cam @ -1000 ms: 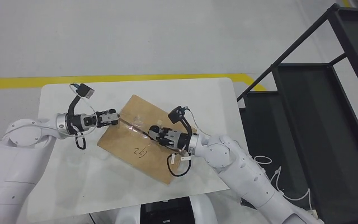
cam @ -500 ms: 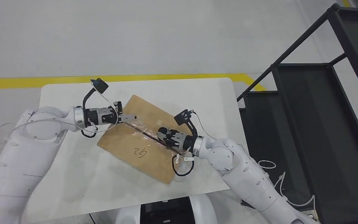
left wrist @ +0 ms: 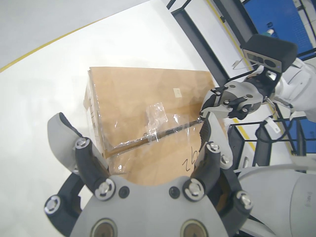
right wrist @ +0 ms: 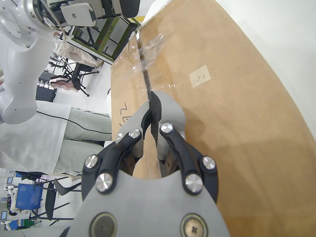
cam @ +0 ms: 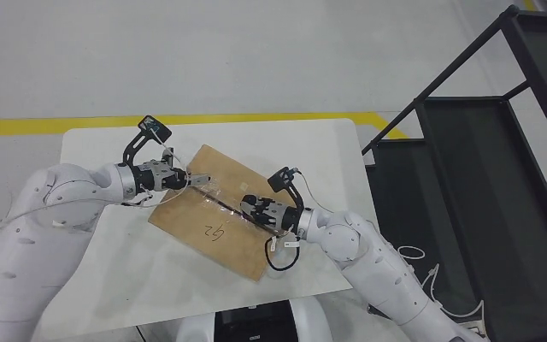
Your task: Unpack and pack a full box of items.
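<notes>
As the left gripper (cam: 202, 181), fingers spread wide, has slid in over the upper-left end of the taped seam (cam: 224, 201) and the right gripper (cam: 249, 208), fingers pressed together, sits on it mid-frame, the box (cam: 214, 238) lies central, still sealed: unpacking barely begun.

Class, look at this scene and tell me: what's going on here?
A two-armed robot is working on a closed cardboard box on a white table. The right hand, shut, has its tips at the taped centre seam. The left hand is open by the seam's other end. The flaps are not yet open.
</notes>
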